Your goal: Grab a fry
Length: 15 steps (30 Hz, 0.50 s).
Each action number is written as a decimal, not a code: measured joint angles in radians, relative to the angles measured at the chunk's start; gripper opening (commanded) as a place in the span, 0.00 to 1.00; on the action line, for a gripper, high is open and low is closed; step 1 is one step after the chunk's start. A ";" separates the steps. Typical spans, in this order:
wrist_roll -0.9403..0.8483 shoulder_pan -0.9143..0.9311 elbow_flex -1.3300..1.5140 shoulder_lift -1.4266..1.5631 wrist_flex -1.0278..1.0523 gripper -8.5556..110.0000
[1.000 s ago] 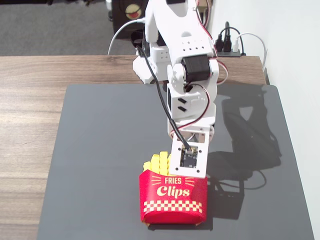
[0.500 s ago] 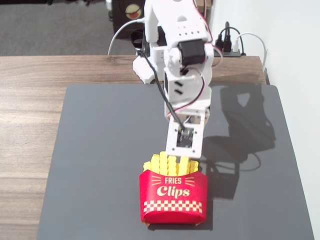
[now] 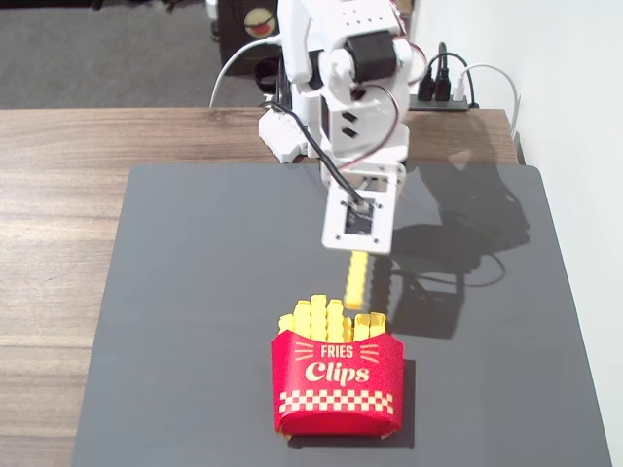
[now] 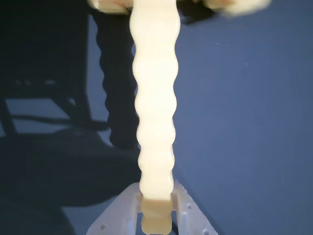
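My white gripper (image 3: 358, 255) is shut on one yellow crinkle-cut fry (image 3: 358, 279) and holds it by one end above the red "FRIES Clips" carton (image 3: 337, 384). The fry sticks out about level from the jaws toward the carton, its far end just over the other fries (image 3: 316, 318) that stand in the carton. In the wrist view the fry (image 4: 155, 112) runs up the middle of the picture from between my two white fingers (image 4: 186, 208), pale and overexposed, and my gripper (image 4: 156, 208) clamps its near end. The carton's fries show blurred at the top edge.
A dark grey mat (image 3: 195, 321) covers the wooden table (image 3: 58, 195). The arm's white base (image 3: 321, 68) stands at the mat's far edge. A power strip with plugs (image 3: 443, 92) lies behind at the right. A white wall runs along the right side.
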 measured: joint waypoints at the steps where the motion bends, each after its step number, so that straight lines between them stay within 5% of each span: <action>1: 0.000 -0.003 0.017 0.029 0.009 0.08; 15: -0.143 0.158 -0.100 0.100 0.209 0.08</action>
